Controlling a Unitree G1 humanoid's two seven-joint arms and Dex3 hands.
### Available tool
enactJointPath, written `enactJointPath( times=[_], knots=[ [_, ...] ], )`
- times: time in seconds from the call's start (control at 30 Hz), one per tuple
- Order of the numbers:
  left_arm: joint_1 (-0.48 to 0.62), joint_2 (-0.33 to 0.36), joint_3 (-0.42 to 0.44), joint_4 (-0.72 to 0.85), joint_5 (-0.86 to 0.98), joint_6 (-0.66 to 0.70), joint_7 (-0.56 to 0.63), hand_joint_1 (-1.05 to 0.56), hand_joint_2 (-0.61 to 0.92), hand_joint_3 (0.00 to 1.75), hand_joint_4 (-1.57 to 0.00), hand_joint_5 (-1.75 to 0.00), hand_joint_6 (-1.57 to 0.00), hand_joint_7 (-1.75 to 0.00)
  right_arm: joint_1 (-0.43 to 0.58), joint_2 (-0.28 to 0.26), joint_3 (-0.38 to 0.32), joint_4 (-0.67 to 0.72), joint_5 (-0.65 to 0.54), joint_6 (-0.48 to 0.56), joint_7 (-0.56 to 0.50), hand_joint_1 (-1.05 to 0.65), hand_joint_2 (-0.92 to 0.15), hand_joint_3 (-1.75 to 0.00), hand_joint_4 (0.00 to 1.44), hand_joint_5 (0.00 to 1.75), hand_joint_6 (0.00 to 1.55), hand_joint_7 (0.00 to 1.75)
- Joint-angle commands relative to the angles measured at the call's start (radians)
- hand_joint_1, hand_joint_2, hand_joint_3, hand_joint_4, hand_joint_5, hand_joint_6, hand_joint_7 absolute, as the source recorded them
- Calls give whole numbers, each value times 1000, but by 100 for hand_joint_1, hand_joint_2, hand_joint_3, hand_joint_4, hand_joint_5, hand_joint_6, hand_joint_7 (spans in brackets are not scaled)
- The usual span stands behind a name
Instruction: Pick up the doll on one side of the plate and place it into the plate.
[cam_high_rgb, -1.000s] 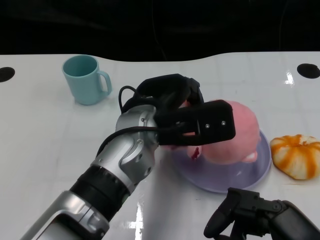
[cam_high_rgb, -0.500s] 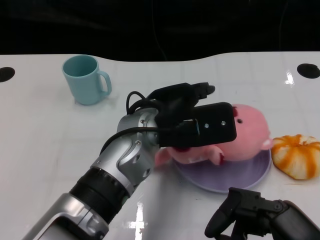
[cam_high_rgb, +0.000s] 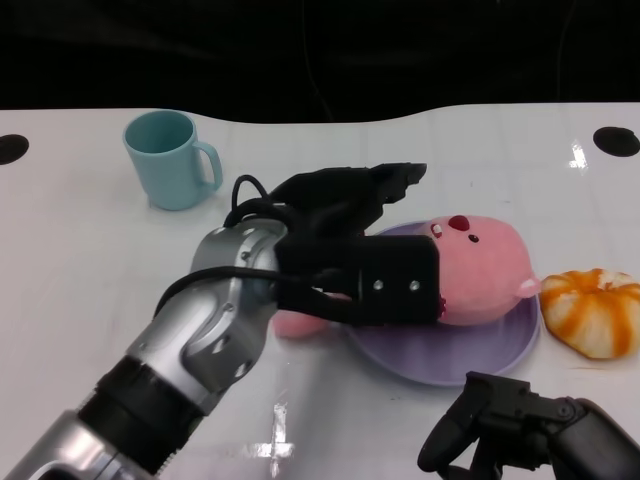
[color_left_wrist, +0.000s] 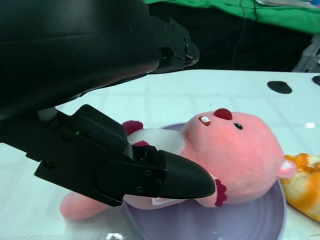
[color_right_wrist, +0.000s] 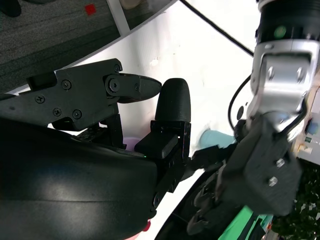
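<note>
Nearest: right hand, cut off at frame edge, fingers curled, holding nothing. Left hand released, fingers spread over pink plush doll, hiding its body. Doll lies in purple plate, leg overhanging rim. Beyond: teal mug.

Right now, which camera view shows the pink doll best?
The left wrist view: the pink doll fills it, lying on the purple plate, face and body visible. The head view shows its head, but the left hand covers its body. The right wrist view shows hardly anything of it.
</note>
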Motion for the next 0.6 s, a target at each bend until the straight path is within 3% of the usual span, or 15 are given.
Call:
enactJointPath(
  times=[0.03,0.3,0.43,0.6],
  knots=[
    [61,56,44,-106,-27,-20,-27,-97,92,40,-5,-3,-6,-3,3,-7,-10,-6,12,-7,5,-27,-92,-35,67,157,60,129],
    [237,139,143,-307,-109,-76,-32,-87,92,32,-10,-9,-11,-6,2,-10,-16,-3,13,-12,12,-26,-92,-35,66,157,60,128],
    [347,144,214,-350,-177,-179,37,-76,92,23,-20,-20,-21,-11,3,-10,-16,-3,13,-13,14,-26,-92,-35,67,157,60,128],
    [460,126,285,-361,-247,-305,119,-63,92,18,-19,-67,-40,-12,2,-10,-19,-1,15,-12,16,-27,-92,-35,67,157,60,128]
  ],
)
